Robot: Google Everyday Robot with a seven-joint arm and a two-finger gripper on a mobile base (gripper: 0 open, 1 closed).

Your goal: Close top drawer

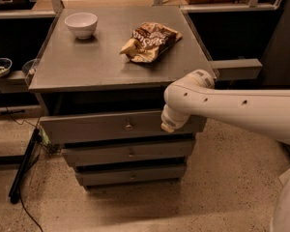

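The top drawer (96, 127) is seen pulled out a bit under the tabletop (87, 66), sticking out past the two lower drawers (111, 154). The gripper (168, 125) is held against the right end of its front panel; whether it's open or closed can't be told, tbh

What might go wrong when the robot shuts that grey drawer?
The gripper sits at the right end of the wide grey wooden top drawer, away from its round metal knob, so a push there might skew and jam it. A hard shove might jolt the white bowl and crumpled brown snack bag on top.
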